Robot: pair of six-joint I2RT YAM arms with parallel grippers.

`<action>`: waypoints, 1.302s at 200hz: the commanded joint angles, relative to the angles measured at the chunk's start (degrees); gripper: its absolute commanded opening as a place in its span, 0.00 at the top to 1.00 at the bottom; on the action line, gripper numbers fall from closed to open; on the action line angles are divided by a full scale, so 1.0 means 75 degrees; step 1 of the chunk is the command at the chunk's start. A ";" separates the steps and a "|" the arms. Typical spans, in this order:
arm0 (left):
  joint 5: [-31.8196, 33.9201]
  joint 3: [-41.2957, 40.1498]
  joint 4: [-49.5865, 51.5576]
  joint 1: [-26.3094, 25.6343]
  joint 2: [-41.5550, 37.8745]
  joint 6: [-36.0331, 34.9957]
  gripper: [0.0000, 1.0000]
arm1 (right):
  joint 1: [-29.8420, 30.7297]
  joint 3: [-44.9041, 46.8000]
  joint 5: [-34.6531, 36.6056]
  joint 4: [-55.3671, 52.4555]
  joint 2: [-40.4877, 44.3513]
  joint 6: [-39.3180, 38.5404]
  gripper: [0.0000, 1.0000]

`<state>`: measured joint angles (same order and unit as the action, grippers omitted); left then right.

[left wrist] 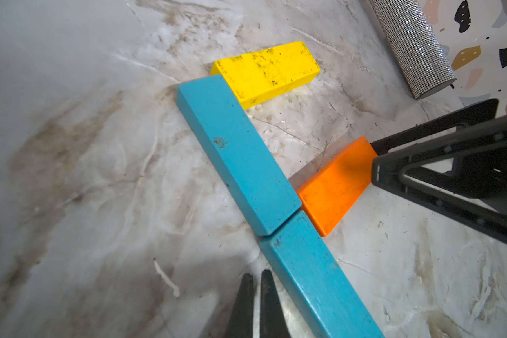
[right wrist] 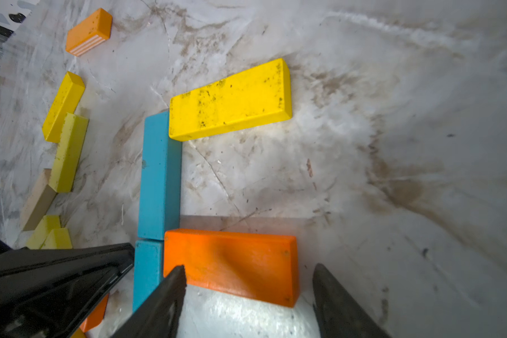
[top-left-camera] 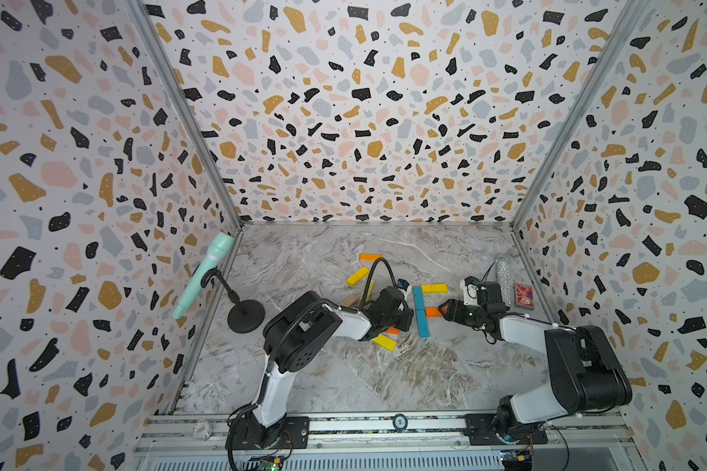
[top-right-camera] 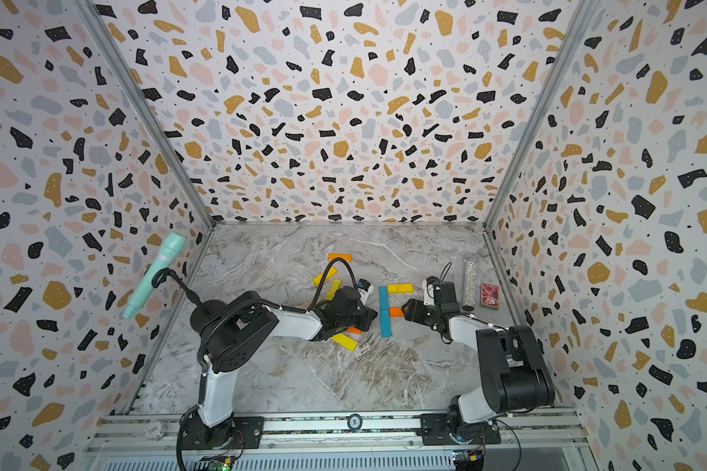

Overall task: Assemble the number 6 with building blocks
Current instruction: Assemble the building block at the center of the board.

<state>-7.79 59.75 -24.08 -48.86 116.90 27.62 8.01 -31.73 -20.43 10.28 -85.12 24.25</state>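
- Since the orange block (right wrist: 231, 263) already lies flat on the table (right wrist: 392, 146), butted against the teal spine (left wrist: 237, 152), seemingly the 6's middle bar, my right jaws stand released.
- That block lies just at their tips, within their spread.
- My left jaws are clenched empty, just beside the lower teal block (left wrist: 311, 281).

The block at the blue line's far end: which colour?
Yellow block, scuffed; clearest in the right wrist view.

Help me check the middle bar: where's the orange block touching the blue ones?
In both top views the flat orange wooden block lies right of centre, one end against two teal blue blocks, the open right gripper at the other.
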 commanded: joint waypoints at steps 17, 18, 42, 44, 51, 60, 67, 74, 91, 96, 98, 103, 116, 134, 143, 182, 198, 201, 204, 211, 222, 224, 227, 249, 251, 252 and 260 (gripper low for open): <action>-0.0273 0.0058 0.0210 -0.0010 0.0230 -0.0084 1.00 | 0.0055 -0.0047 -0.0113 0.0059 -0.0154 0.0010 0.30; -0.0273 0.0054 0.0210 -0.0011 0.0232 -0.0084 1.00 | 0.0056 -0.0047 -0.0113 0.0065 -0.0150 0.0017 0.30; -0.0306 0.0060 0.0176 -0.0005 0.0260 -0.0070 1.00 | 0.0103 -0.0085 -0.0107 0.0062 -0.0176 0.0021 0.30; -0.0308 0.0055 0.0175 -0.0008 0.0263 -0.0072 1.00 | 0.0104 -0.0092 -0.0094 0.0059 -0.0180 0.0024 0.30; -0.0304 0.0067 0.0164 -0.0015 0.0268 -0.0061 1.00 | 0.0115 -0.0099 -0.0090 0.0081 -0.0185 0.0034 0.30; -0.0314 0.0067 0.0163 -0.0021 0.0271 -0.0057 1.00 | 0.0129 -0.0100 -0.0092 0.0074 -0.0215 0.0036 0.30; -0.0320 0.0078 0.0163 -0.0015 0.0290 -0.0061 1.00 | 0.0140 -0.0128 -0.0090 0.0060 -0.0232 0.0031 0.30; -0.0320 0.0077 0.0163 -0.0016 0.0298 -0.0061 1.00 | 0.0152 -0.0129 -0.0095 0.0047 -0.0247 0.0033 0.30; -0.0319 0.0100 0.0163 -0.0023 0.0309 -0.0062 1.00 | 0.0174 -0.0129 -0.0090 0.0047 -0.0254 0.0030 0.30; -0.0319 0.0107 0.0157 -0.0021 0.0312 -0.0060 1.00 | 0.0174 -0.0118 -0.0089 0.0048 -0.0248 0.0035 0.30; -0.0320 0.0108 0.0159 -0.0023 0.0314 -0.0055 1.00 | 0.0174 -0.0118 -0.0089 0.0050 -0.0251 0.0033 0.30; -0.0320 0.0112 0.0160 -0.0021 0.0324 -0.0060 1.00 | 0.0193 -0.0112 -0.0095 0.0047 -0.0252 0.0035 0.30; -0.0319 0.0122 0.0150 -0.0018 0.0345 -0.0061 1.00 | 0.0198 -0.0083 -0.0067 0.0047 -0.0228 0.0039 0.30; -0.0323 0.0141 0.0159 -0.0021 0.0378 -0.0063 1.00 | 0.0198 -0.0036 -0.0036 0.0053 -0.0185 0.0042 0.30; -0.0331 0.0148 0.0163 -0.0023 0.0395 -0.0073 1.00 | 0.0199 -0.0013 -0.0031 0.0047 -0.0181 0.0051 0.30; -0.0320 0.0135 0.0140 -0.0025 0.0433 -0.0067 1.00 | 0.0198 -0.0009 0.0134 -0.0030 -0.0094 0.0051 0.30; -0.0300 0.0141 0.0137 -0.0019 0.0432 -0.0076 1.00 | 0.0186 -0.0098 0.0189 -0.0152 -0.0037 -0.0019 0.29; -0.0287 0.0133 0.0150 -0.0016 0.0433 -0.0094 1.00 | 0.0192 -0.0114 0.0217 -0.0176 -0.0004 -0.0038 0.29; -0.0275 0.0140 0.0160 -0.0022 0.0434 -0.0096 1.00 | 0.0189 -0.0133 0.0258 -0.0195 0.0030 -0.0064 0.29; -0.0233 0.0148 0.0213 -0.0022 0.0414 -0.0108 1.00 | 0.0186 -0.0169 0.0338 -0.0242 0.0133 -0.0104 0.29; -0.0121 0.0143 0.0316 -0.0019 0.0325 -0.0130 1.00 | 0.0186 -0.0259 0.0420 -0.0364 0.0338 -0.0191 0.29; -0.0106 0.0131 0.0330 -0.0011 0.0303 -0.0140 1.00 | 0.0186 -0.0282 0.0454 -0.0396 0.0385 -0.0217 0.29; -0.0070 0.0126 0.0344 -0.0015 0.0252 -0.0153 1.00 | 0.0192 -0.0317 0.0487 -0.0442 0.0452 -0.0247 0.29; 0.0145 0.0076 0.0421 0.0011 -0.0266 -0.0209 1.00 | 0.0197 -0.0511 0.0548 -0.0664 0.0994 -0.0554 0.29; 0.0153 0.0088 0.0421 0.0020 -0.0334 -0.0218 1.00 | 0.0203 -0.0529 0.0554 -0.0685 0.1053 -0.0574 0.29; 0.0157 0.0092 0.0421 0.0021 -0.0361 -0.0222 1.00 | 0.0206 -0.0534 0.0555 -0.0688 0.1074 -0.0585 0.29; 0.0229 0.0147 0.0468 0.0025 -0.0616 -0.0275 1.00 | 0.0238 -0.0560 0.0516 -0.0706 0.1281 -0.0712 0.29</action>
<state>-8.23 60.88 -23.68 -48.88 117.51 27.46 9.15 -32.60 -17.69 7.49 -81.10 22.41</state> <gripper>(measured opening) 0.047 0.710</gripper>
